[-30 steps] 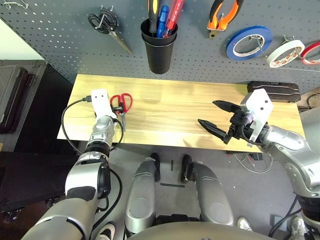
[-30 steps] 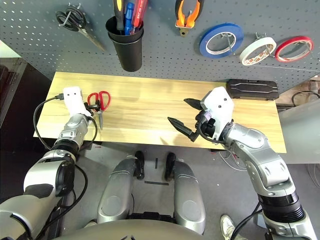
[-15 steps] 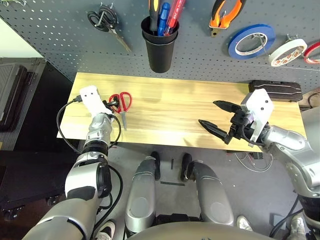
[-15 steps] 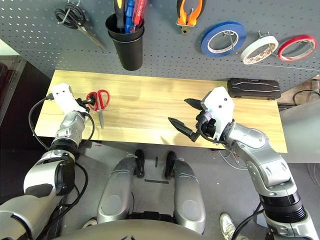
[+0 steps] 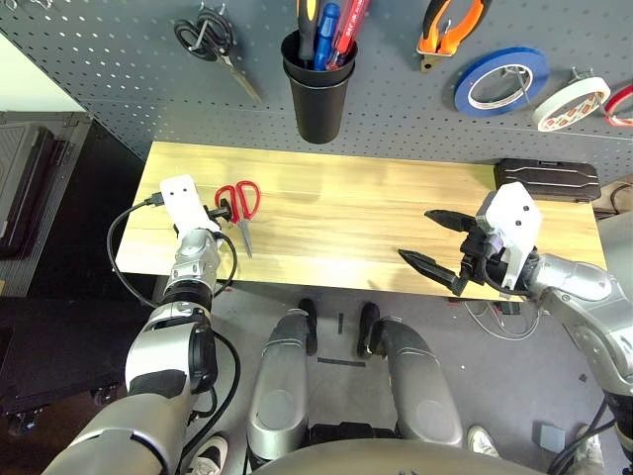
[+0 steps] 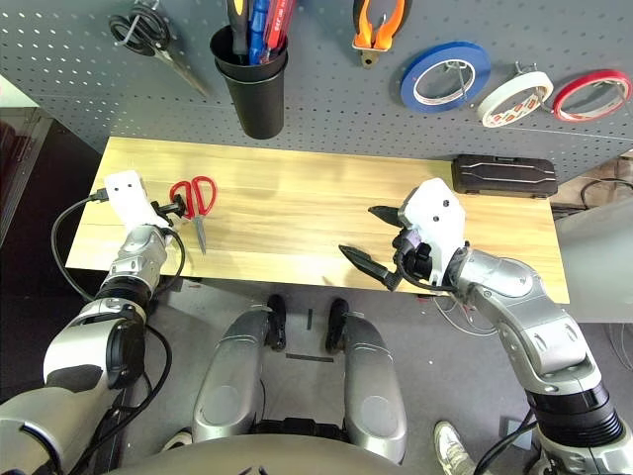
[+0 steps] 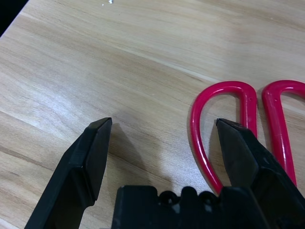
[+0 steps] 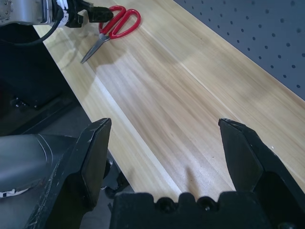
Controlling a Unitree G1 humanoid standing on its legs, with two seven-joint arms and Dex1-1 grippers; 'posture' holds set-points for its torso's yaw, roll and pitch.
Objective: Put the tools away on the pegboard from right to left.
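The red-handled scissors (image 5: pixel 238 202) lie flat on the left part of the wooden table (image 5: pixel 346 213), blades toward the front edge. My left gripper (image 5: pixel 223 210) is open right at their handles. In the left wrist view, one finger (image 7: pixel 238 152) sits over a red handle loop (image 7: pixel 198 138) and the other over bare wood. My right gripper (image 5: pixel 417 235) hangs open and holds nothing above the front right of the table. On the pegboard (image 5: pixel 119 79) hang the orange-handled pliers (image 5: pixel 445 25) and the cream-white tape roll (image 5: pixel 571 104). A black cup (image 5: pixel 316 84) holds several tool handles.
Black-handled scissors (image 5: pixel 213 45) hang at the pegboard's upper left. A blue tape roll (image 5: pixel 499 81) and a red one (image 5: pixel 621 104) flank the cream roll. A black case (image 5: pixel 544 180) lies at the table's back right corner. A black cable loops off the left wrist.
My left wrist has swung a little to the left while its fingers stay at the scissor handles. My right gripper has sunk slightly toward the front edge. The scissors have turned slightly.
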